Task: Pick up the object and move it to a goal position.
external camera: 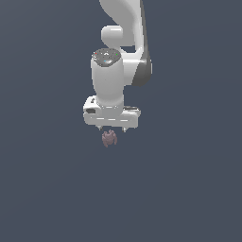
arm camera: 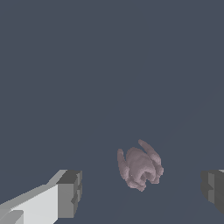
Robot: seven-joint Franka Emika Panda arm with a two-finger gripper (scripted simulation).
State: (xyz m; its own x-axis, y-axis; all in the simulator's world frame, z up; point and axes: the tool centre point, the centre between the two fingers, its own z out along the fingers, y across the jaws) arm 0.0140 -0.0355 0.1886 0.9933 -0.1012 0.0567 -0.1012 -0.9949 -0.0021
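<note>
The object [external camera: 108, 138] is a small mauve-brown lumpy thing with lobes, lying just below the white arm's hand in the exterior view. In the wrist view the object [arm camera: 140, 166] sits between the two grey fingertips, nearer the middle than either one, with clear gaps on both sides. My gripper [arm camera: 142, 188] is open and touches nothing. In the exterior view the gripper [external camera: 112, 129] hangs right over the object, only its short finger ends showing under the hand.
A plain dark blue-grey surface fills both views. The white arm [external camera: 120, 52] rises from the hand toward the top of the exterior view. No other object shows.
</note>
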